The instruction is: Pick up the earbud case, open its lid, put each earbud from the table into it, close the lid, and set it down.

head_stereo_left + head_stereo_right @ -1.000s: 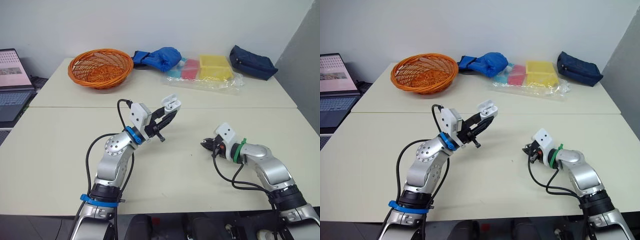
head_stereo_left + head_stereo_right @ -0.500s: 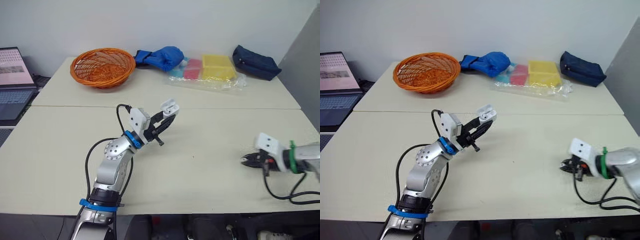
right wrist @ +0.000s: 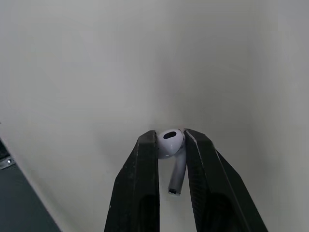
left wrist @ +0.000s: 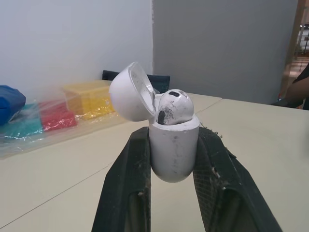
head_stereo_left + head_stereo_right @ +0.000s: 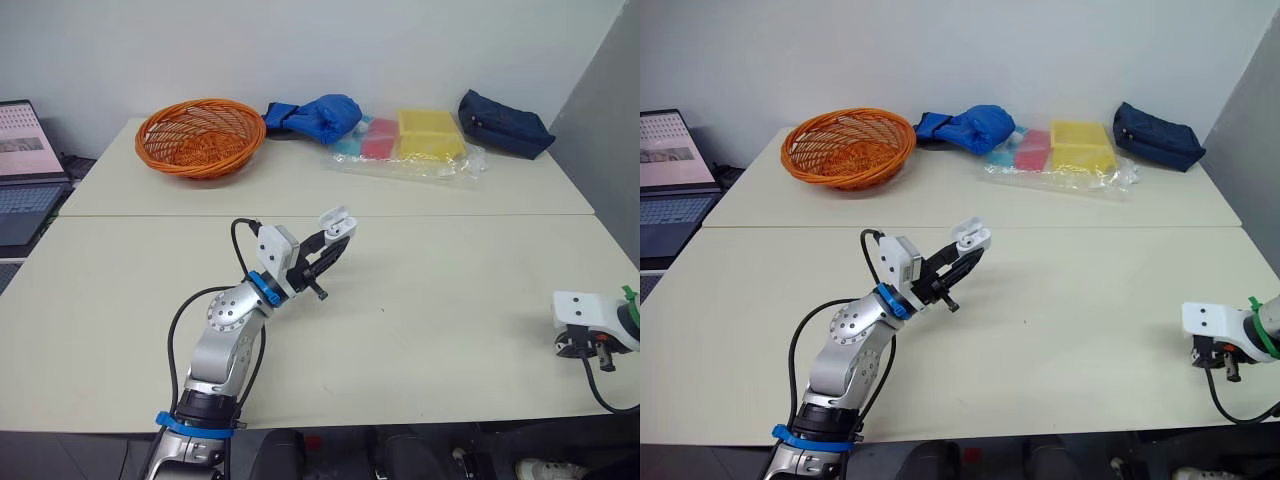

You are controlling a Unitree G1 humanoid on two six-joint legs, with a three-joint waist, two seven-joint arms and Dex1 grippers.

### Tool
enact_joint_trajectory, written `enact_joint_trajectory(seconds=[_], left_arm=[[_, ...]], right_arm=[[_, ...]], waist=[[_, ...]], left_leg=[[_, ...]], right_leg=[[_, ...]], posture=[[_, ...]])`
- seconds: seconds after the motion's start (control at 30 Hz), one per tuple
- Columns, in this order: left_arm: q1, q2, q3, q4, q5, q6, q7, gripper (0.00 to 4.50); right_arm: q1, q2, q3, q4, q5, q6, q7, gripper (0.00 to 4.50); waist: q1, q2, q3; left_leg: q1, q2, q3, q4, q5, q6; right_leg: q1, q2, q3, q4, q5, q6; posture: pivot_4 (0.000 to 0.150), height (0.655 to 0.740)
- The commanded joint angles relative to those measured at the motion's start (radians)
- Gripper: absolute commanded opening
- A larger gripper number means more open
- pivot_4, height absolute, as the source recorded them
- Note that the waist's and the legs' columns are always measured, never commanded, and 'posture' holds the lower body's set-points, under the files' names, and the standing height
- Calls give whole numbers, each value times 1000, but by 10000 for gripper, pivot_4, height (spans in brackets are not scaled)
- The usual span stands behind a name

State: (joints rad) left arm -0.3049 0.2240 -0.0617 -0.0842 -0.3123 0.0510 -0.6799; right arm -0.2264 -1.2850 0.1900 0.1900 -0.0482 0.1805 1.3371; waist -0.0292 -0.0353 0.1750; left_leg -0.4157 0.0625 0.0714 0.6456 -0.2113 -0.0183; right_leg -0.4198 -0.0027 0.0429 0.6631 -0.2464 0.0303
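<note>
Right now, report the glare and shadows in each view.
Left eye view: soft, even light; the clear plastic wrap glints and the orange basket casts a faint shadow. Left wrist view: bright highlights on the seated earbud in the open earbud case. Right wrist view: the table darkens softly around the held earbud.

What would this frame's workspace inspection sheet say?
Surface: two pale tables, seam between.
Job's things: earbud case lid open, first earbud seated inside; second earbud outside it.
Clutter: orange basket, blue bag, bagged coloured boxes, navy pouch, on the far table.
Grippers: left gripper shut on the earbud case, off the table; right gripper shut on the second earbud.
Cables: left arm cable and right arm cable loop loose.
Surroundings: laptop at left, white wall behind.
</note>
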Motion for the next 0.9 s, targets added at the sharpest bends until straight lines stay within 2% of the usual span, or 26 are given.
enact_joint_trajectory(seconds=[0.03,0.73,0.9], left_arm=[[5,1,-1,-66,-14,8,10,8048],[4,19,-7,-102,-23,54,-4,8048],[-1,24,0,-99,-26,53,-13,8048]], right_arm=[[0,2,-5,32,-21,-13,5,4112],[118,-31,-60,48,-14,-1,31,4112],[111,21,-82,48,-10,-17,-9,4112]], waist=[[0,0,0],[21,-1,-1],[24,-2,-1]], left_leg=[[0,0,0,0,0,0],[0,0,1,1,0,0],[0,0,1,1,0,0]], right_leg=[[0,0,0,0,0,0],[2,-1,-1,0,0,0],[2,-1,-1,0,0,0]], posture=[[1500,7400],[1500,7400],[1500,7400]])
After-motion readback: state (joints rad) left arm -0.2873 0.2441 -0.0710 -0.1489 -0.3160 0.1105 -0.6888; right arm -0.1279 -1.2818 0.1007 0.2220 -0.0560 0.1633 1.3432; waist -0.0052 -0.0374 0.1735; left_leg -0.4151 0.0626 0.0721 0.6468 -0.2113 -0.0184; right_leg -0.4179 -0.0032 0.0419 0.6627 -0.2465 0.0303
